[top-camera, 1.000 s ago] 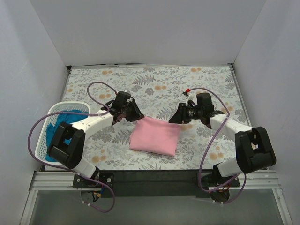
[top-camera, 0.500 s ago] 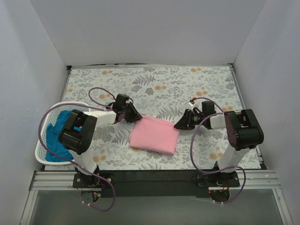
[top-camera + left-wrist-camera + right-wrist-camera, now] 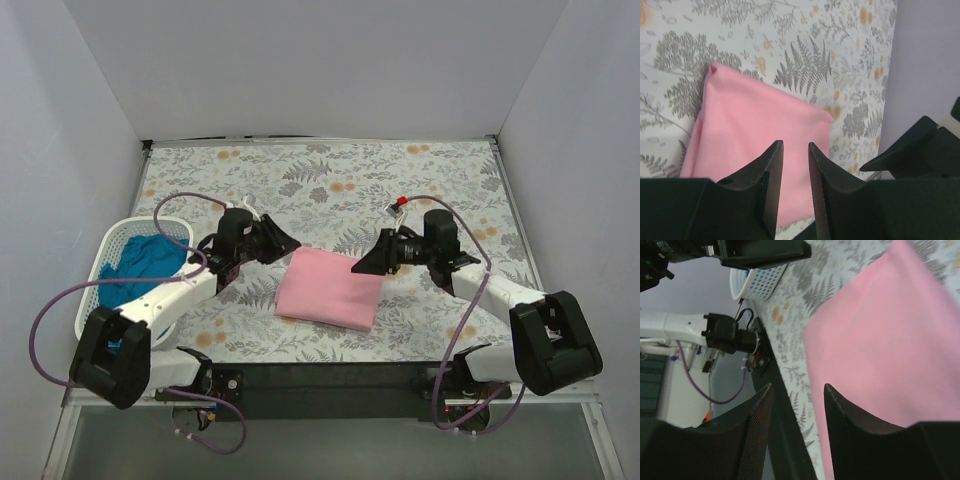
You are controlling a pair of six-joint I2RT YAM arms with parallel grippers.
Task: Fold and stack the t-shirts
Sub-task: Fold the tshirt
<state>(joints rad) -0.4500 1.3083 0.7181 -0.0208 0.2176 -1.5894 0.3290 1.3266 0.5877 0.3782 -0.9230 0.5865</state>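
The light pink t-shirt (image 3: 330, 287) lies folded into a rectangle on the floral table; it also shows in the left wrist view (image 3: 760, 135) and the right wrist view (image 3: 890, 340). The teal-blue t-shirt (image 3: 140, 258) lies crumpled in the white basket (image 3: 100, 300) at the left. My left gripper (image 3: 285, 243) hovers just left of the pink shirt's far left corner, jaws slightly apart and empty (image 3: 795, 150). My right gripper (image 3: 362, 262) hovers at the shirt's far right corner, open and empty (image 3: 797, 390).
The white lattice basket sits at the table's left edge, beside the left arm. Purple cables loop from both arms. White walls enclose the table on the left, back and right. The near edge is a metal rail (image 3: 330, 375).
Both arms have lifted and stretched out from their low, folded pose of half a second ago. The grippers stay near the pink shirt's far corners. The pink shirt has not moved.
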